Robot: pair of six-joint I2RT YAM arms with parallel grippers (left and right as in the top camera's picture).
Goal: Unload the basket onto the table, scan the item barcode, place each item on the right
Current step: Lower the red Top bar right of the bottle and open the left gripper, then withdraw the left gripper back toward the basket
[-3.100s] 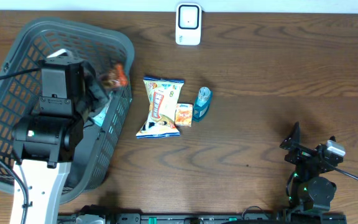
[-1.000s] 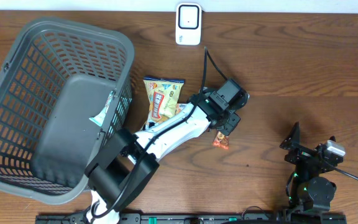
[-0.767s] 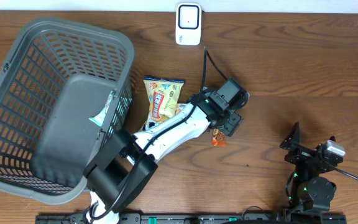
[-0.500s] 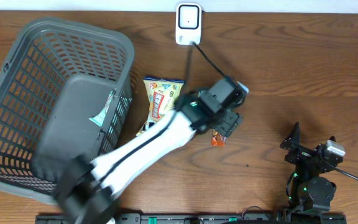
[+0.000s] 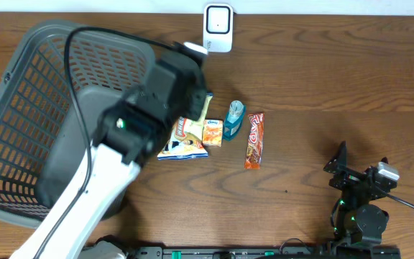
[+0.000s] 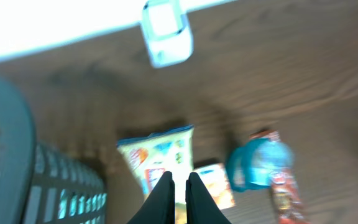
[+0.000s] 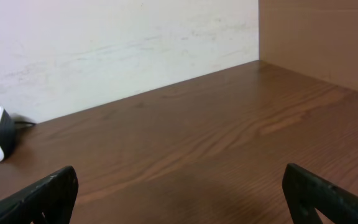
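Your left gripper (image 6: 179, 179) has its jaws pressed together on nothing, hanging over the yellow snack bag (image 6: 160, 155) beside the grey plastic basket (image 5: 20, 79). The orange candy-bar wrapper (image 5: 254, 140) lies flat on the brown wooden table (image 5: 322, 65), just right of the small blue packet (image 5: 233, 119), apart from the white barcode scanner (image 5: 218, 28) at the far edge. Your right gripper (image 7: 179, 177) rests well off to the side, jaws spread wide, empty.

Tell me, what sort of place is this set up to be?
Probably a mock shop checkout on a wooden table: a grey shopping basket, a white barcode scanner, and snacks like a chips bag and a candy bar.
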